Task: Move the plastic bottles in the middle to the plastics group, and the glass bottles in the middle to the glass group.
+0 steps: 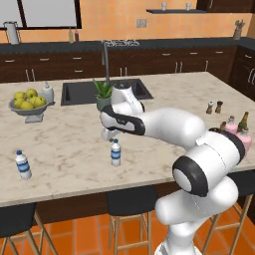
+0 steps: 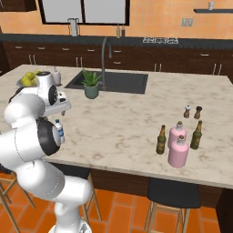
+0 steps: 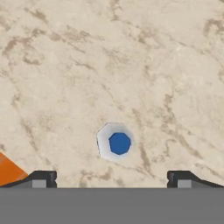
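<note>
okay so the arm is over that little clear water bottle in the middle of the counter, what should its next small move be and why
Probably descend straight down. In the hand view the small clear water bottle with the blue label sits upright between the open gripper's two dark fingertips, ungrasped on the beige marble counter, so lowering would bracket it.

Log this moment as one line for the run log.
gripper: open, above water bottle | second water bottle: counter's left | pink bottles: right
</note>
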